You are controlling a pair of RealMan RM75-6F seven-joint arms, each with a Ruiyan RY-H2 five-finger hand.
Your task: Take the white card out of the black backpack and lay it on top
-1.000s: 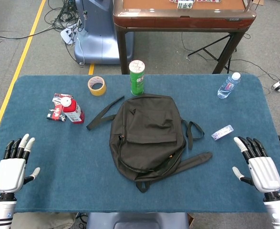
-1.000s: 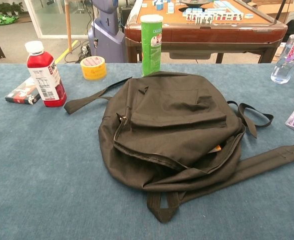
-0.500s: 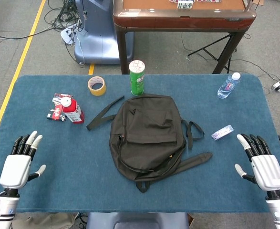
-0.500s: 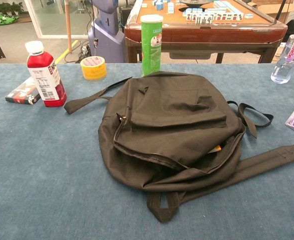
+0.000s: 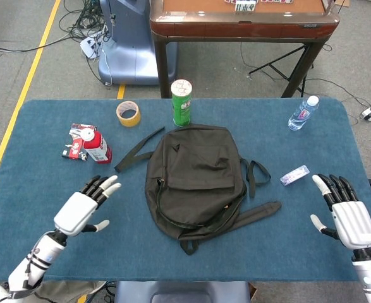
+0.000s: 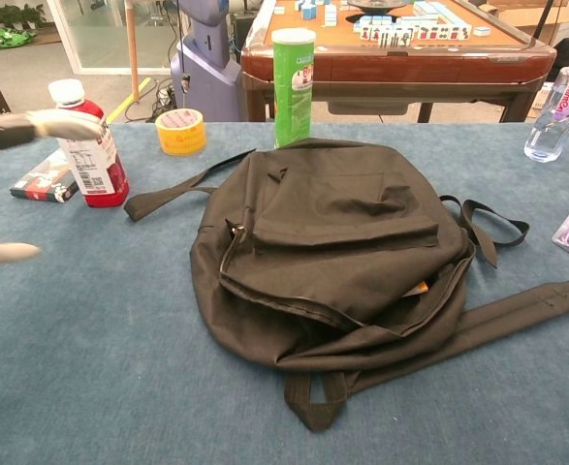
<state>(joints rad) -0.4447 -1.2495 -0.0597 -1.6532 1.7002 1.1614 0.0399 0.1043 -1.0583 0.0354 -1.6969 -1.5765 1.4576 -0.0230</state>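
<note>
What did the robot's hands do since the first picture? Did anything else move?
The left hand moved inward across the table toward the black backpack, fingers spread, holding nothing; its fingertips now show at the chest view's left edge. The right hand barely shifted and is open too. The backpack, red bottle and green can stayed put.

Even, bright light, soft shadows; only the left hand smears with blur in chest view.
</note>
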